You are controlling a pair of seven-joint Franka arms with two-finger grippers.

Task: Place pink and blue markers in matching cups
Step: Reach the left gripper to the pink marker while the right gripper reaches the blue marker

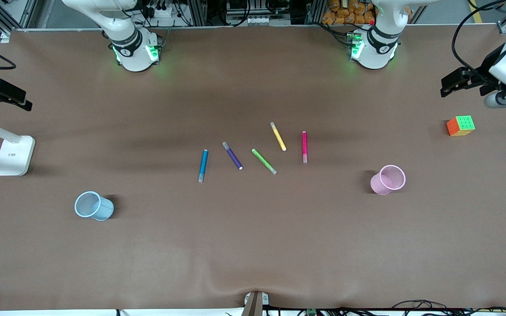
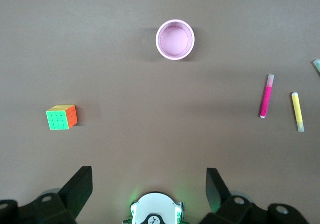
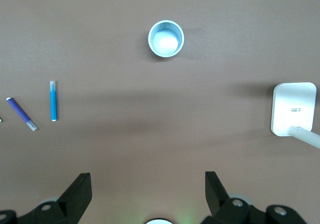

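Note:
The pink marker [image 1: 304, 147] [image 2: 266, 96] and the blue marker [image 1: 203, 165] [image 3: 53, 101] lie flat at mid-table, at the two ends of a row of pens. The pink cup [image 1: 378, 184] [image 2: 158, 40] stands upright and empty toward the left arm's end. Toward the right arm's end the blue cup [image 1: 103, 210] [image 3: 150, 38] also stands empty, nearer the front camera. My left gripper [image 1: 448, 86] [image 2: 148, 176] hangs open and empty in the air at its end of the table, beside the cube. The right gripper [image 1: 9, 98] [image 3: 147, 181] hangs open and empty over its end, above the lamp base.
Between the two markers lie a dark purple pen [image 1: 232, 155], a green pen [image 1: 264, 161] and a yellow pen [image 1: 278, 136]. A colourful puzzle cube [image 1: 460, 125] sits near the left gripper. A white lamp base [image 1: 14, 156] stands at the right arm's end.

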